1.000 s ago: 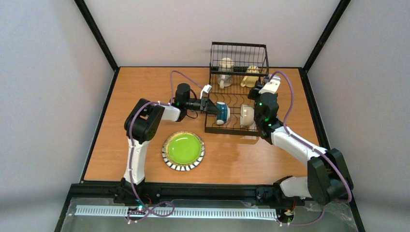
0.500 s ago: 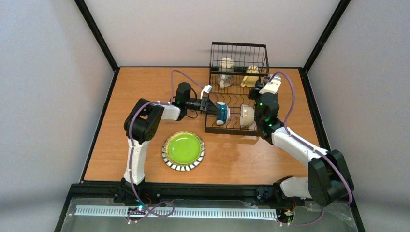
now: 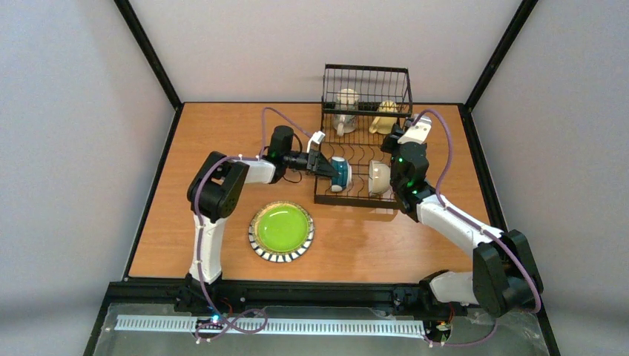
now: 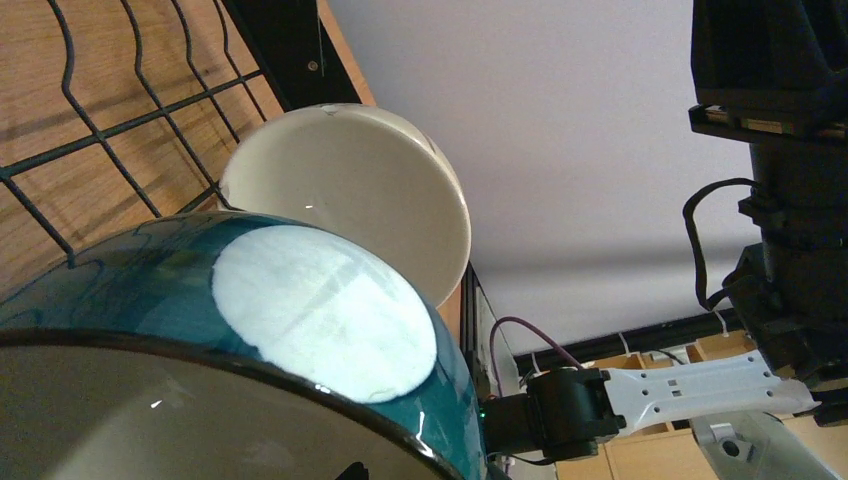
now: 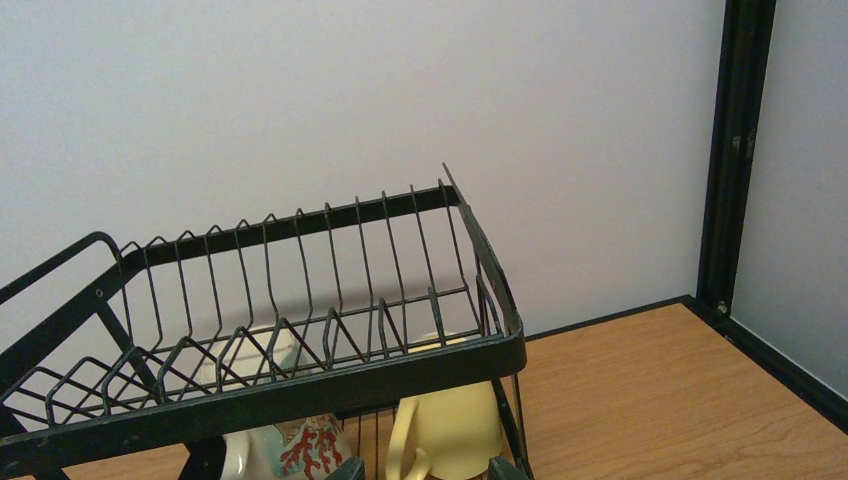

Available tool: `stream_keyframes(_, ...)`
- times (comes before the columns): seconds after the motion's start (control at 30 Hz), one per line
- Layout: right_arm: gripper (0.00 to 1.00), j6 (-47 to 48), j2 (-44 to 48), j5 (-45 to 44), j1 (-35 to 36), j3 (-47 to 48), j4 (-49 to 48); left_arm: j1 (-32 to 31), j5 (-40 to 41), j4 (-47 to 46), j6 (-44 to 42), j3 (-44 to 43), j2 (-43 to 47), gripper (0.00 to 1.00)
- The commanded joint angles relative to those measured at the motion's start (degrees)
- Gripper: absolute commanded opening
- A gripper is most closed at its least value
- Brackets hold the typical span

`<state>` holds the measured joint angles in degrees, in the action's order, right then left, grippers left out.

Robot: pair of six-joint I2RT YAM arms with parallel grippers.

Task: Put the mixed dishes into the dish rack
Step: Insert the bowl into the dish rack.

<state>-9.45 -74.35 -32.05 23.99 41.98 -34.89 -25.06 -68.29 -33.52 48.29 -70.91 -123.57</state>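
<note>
The left gripper (image 3: pixel 325 165) reaches in over the left rim of the dish rack (image 3: pixel 354 200), right at the teal-banded cup (image 3: pixel 340 173). Whether its jaws are clamped on the cup or clear of it cannot be told. The left wrist view shows just the tips of the fingers, with the cup (image 4: pixel 300 300) filling the lower frame. The cup lies tipped on the slotted base, mouth toward the gripper and pale foot toward the right arm, its long axis across the rack. A cream-white bowl (image 3: pixel 380 178) stands on edge just beyond it, apart from it. The right gripper (image 3: pixel 392 141) hangs over the rack's right side near the raised basket tier (image 5: pixel 300 385), its fingertips (image 5: pixel 347 467) parted and holding nothing. Under that tier stand a white mug (image 5: pixel 290 440) and a cream mug (image 5: pixel 445 425). The rack sits close to the back wall. The lime-green plate (image 3: pixel 281 231) lies flat on the table (image 3: pixel 222 141), well apart from the rack's near-left corner.
</note>
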Motion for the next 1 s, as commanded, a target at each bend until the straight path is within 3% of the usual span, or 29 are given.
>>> stream_keyframes(0.0, 0.7, -1.26, 1.05, 0.59, -0.52, 0.47, -0.53, 1.21, 5.7, 7.41, -3.92, -0.16, 0.52, 0.6)
stream_keyframes(0.7, 0.7, -1.84, 1.75, 1.46, -0.53, 0.56, -0.35, 2.15, 8.07, 18.02, -10.1, -0.97, 4.2, 0.62)
stream_keyframes(0.97, 0.7, -1.84, 1.75, 1.69, -0.53, 0.65, -0.41, 2.55, 8.79, 20.58, -11.47, -1.28, 5.44, 0.7)
